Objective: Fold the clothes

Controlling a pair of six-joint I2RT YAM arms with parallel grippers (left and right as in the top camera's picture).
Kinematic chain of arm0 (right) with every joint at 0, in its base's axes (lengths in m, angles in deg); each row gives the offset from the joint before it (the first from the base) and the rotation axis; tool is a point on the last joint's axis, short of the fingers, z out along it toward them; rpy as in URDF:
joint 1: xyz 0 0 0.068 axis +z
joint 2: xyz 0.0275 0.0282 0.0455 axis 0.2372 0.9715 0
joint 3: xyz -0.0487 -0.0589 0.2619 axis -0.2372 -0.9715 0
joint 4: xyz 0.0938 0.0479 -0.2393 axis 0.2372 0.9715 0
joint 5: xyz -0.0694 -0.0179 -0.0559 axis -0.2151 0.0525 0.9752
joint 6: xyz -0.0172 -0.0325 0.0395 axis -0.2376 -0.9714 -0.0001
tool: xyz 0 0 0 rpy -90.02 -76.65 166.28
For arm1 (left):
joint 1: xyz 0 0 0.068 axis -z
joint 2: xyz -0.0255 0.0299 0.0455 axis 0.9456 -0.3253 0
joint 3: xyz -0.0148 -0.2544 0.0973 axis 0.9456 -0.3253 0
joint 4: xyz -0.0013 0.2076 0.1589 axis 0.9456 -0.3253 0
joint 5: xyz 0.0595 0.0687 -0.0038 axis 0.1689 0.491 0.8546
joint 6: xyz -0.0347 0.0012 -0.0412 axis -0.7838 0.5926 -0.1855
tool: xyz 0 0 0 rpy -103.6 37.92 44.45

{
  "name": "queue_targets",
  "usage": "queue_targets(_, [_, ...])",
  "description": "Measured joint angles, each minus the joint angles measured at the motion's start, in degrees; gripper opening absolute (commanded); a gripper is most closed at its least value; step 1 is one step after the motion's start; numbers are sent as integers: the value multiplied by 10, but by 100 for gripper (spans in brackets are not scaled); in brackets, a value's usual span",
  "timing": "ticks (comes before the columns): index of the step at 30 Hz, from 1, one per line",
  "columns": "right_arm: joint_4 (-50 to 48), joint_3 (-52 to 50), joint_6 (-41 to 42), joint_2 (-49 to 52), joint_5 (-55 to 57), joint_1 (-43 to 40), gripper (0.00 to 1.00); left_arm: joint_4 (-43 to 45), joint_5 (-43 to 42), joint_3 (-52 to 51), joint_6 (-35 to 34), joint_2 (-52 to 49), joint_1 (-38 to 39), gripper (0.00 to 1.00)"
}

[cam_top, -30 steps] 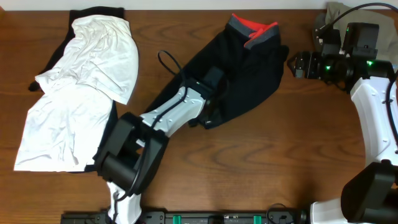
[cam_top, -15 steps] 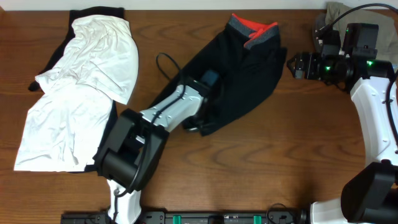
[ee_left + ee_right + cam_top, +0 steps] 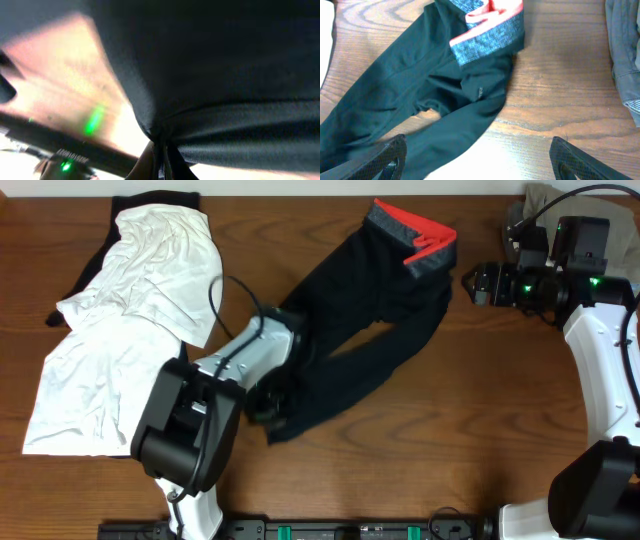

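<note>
Now left pincer clamped on black pants; right pincer spread wide, empty.

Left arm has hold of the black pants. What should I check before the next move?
1. Left gripper grip on the long black stretch pants: jaws shut on bunched fabric. Ok.
2. Right gripper free: jaws open, empty, apart from the pants. Ok.
3. Pants lying flat: rumpled, and the grey waistband with red-orange edge is curled. Not ok.
4. Pants clear of the large white garment: bare wooden table shows between them. Ok.
5. Which part of the pants is pinched: hidden under the wrist. Cannot tell.
</note>
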Motion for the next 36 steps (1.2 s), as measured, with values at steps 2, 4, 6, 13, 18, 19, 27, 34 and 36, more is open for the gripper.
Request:
queue_targets(2, [-4, 0, 0, 0, 0, 0, 89, 6, 0, -44, -7, 0, 5, 6])
queue_targets(4, [-7, 0, 0, 0, 0, 0, 89, 24, -1, -92, -14, 0, 6, 6])
queue_targets(6, [-12, 0, 0, 0, 0, 0, 89, 43, 1, -133, -21, 2, 5, 6])
queue_targets(13, [-23, 0, 0, 4, 1, 7, 89, 71, -12, -181, -40, 36, -1, 6])
queue_targets(18, [-50, 0, 0, 41, 2, 27, 87, 78, -23, -187, -41, 43, -20, 6])
queue_targets(19, [-59, 0, 0, 53, 2, 31, 86, 81, -26, -188, -41, 45, -25, 6])
queue_targets(27, [-153, 0, 6, 129, 23, 76, 84, 93, -45, -207, -11, 73, -59, 46])
queue_targets(34, [-202, 0, 11, 136, 93, 131, 86, 116, -48, -211, 23, 132, -71, 95])
queue_targets(36, [-209, 0, 12, 137, 110, 144, 85, 132, -47, -211, 24, 146, -71, 96])
